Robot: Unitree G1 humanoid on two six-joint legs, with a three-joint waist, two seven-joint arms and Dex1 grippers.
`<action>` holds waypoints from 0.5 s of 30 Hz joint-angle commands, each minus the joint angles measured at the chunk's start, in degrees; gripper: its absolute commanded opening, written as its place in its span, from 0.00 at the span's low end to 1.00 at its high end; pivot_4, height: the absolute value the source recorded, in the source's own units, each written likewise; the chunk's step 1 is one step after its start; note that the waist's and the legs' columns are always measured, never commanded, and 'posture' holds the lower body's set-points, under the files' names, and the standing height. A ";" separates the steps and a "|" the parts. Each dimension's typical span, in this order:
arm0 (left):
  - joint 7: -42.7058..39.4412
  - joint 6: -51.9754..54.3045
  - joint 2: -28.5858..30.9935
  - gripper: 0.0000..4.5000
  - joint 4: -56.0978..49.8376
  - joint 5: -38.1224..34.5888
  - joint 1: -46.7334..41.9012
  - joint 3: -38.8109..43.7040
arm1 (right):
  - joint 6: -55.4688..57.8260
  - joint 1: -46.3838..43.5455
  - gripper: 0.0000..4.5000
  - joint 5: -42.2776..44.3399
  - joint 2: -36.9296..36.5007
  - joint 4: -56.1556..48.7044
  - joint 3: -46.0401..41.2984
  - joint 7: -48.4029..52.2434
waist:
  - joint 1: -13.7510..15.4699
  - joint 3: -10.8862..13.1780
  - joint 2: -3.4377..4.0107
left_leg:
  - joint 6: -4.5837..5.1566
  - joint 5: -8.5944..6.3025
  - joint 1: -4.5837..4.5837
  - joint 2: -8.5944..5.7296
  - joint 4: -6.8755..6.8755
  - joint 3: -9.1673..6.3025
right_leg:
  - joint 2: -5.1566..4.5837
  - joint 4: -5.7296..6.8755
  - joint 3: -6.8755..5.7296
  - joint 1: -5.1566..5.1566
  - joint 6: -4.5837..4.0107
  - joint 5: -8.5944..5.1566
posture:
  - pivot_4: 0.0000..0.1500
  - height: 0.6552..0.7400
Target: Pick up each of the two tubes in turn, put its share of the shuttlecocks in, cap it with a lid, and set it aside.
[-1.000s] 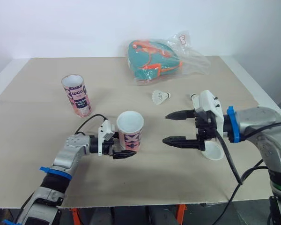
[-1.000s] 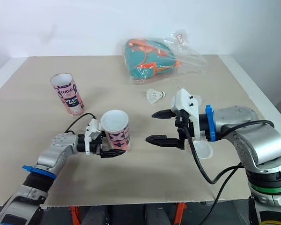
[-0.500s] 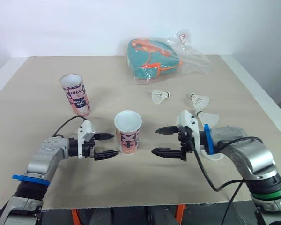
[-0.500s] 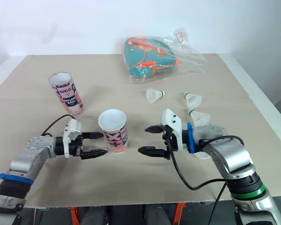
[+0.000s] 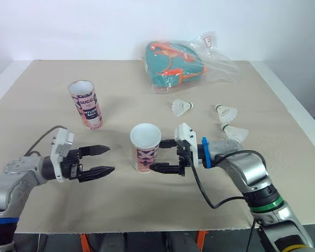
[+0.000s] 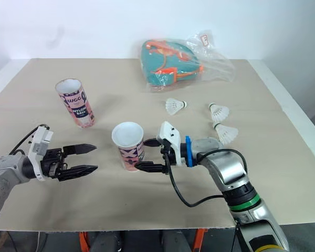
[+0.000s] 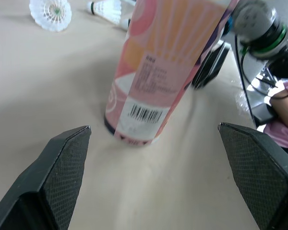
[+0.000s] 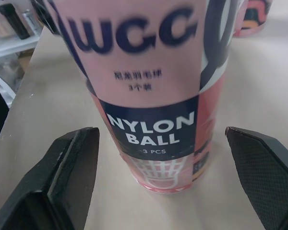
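A pink open-topped tube (image 5: pixel 145 148) stands upright in the middle of the table. My right gripper (image 5: pixel 158 155) is open, its fingers reaching either side of this tube from the right; the wrist view has the tube (image 8: pixel 153 96) close between them. To the tube's left, clear of it, my left gripper (image 5: pixel 97 160) is open and empty, facing the tube (image 7: pixel 158 67). The second tube (image 5: pixel 85 105) stands upright at the back left. Three white shuttlecocks lie to the right: one (image 5: pixel 181 107) behind the centre, two (image 5: pixel 226 112) (image 5: pixel 233 132) further right.
A teal and orange item in a clear plastic bag (image 5: pixel 178 65) lies at the back centre. The table's front edge (image 5: pixel 147 231) runs close below both arms. The right edge (image 5: pixel 299 115) lies beyond the shuttlecocks.
My left gripper has let go of the centre tube and pulled back to the left. My right gripper has moved left up to that tube, which stays standing.
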 commanded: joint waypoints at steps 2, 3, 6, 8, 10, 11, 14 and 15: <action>2.34 -0.04 1.10 0.98 -5.53 -2.89 0.60 4.66 | -2.15 -3.50 1.00 0.18 2.12 1.66 0.49 2.39 | -0.05 0.02 0.02 | 0.00 0.00 0.00 0.02 0.00 -0.01 | 0.03 0.01 -0.01 -0.02 -0.06 0.03 | 1.00 0.99; 2.71 0.21 1.17 0.98 -5.75 -3.22 0.49 4.98 | -2.34 -3.91 1.00 0.03 2.48 2.36 0.52 2.59 | -0.05 0.02 0.02 | 0.00 0.00 0.01 0.02 0.00 -0.03 | 0.04 0.02 -0.04 -0.01 -0.08 0.02 | 1.00 0.99; 3.52 0.31 1.64 0.98 -6.48 -3.69 0.24 5.54 | -3.31 -5.08 1.00 -0.65 3.73 4.45 1.00 3.54 | -0.05 0.02 0.02 | 0.00 0.00 0.01 0.02 0.00 -0.03 | 0.03 0.02 -0.04 -0.01 -0.08 0.03 | 1.00 0.99; 3.75 0.35 2.09 0.98 -6.84 -3.94 0.24 5.58 | -3.94 -5.59 1.00 -0.81 4.58 5.14 1.57 4.53 | -0.06 0.02 0.02 | 0.00 0.00 0.01 0.01 0.00 -0.03 | 0.03 0.02 -0.04 0.00 -0.08 0.03 | 1.00 0.99; 4.02 0.31 2.30 0.98 -7.05 -4.04 0.20 5.50 | -4.19 -5.88 1.00 -0.83 5.08 5.67 1.88 5.10 | -0.06 0.02 0.02 | 0.00 0.00 0.01 0.02 0.00 -0.02 | 0.04 0.02 -0.04 -0.01 -0.11 0.04 | 1.00 0.99; 4.18 0.28 2.31 0.98 -7.18 -4.04 0.19 5.40 | -4.46 -5.96 1.00 -0.92 5.24 6.01 2.17 5.49 | -0.05 0.02 0.02 | 0.00 0.00 0.01 0.01 0.00 -0.03 | 0.04 0.02 -0.04 -0.01 -0.14 0.05 | 1.00 0.99; 4.27 -0.21 2.34 1.00 -7.73 -3.41 0.42 4.57 | -4.47 -6.19 0.89 -1.16 5.84 6.96 2.29 5.89 | -0.05 0.02 0.02 | 0.00 0.00 0.00 0.01 0.00 -0.03 | 0.04 0.02 -0.05 0.00 -0.18 0.07 | 1.00 0.99; 4.30 -0.44 2.22 1.00 -7.73 -3.10 0.30 4.09 | -4.41 -6.19 0.89 -1.21 5.84 7.06 2.09 5.82 | -0.05 0.02 0.02 | 0.00 0.00 0.00 0.01 0.00 -0.03 | 0.03 0.02 -0.05 0.00 -0.18 0.07 | 1.00 0.99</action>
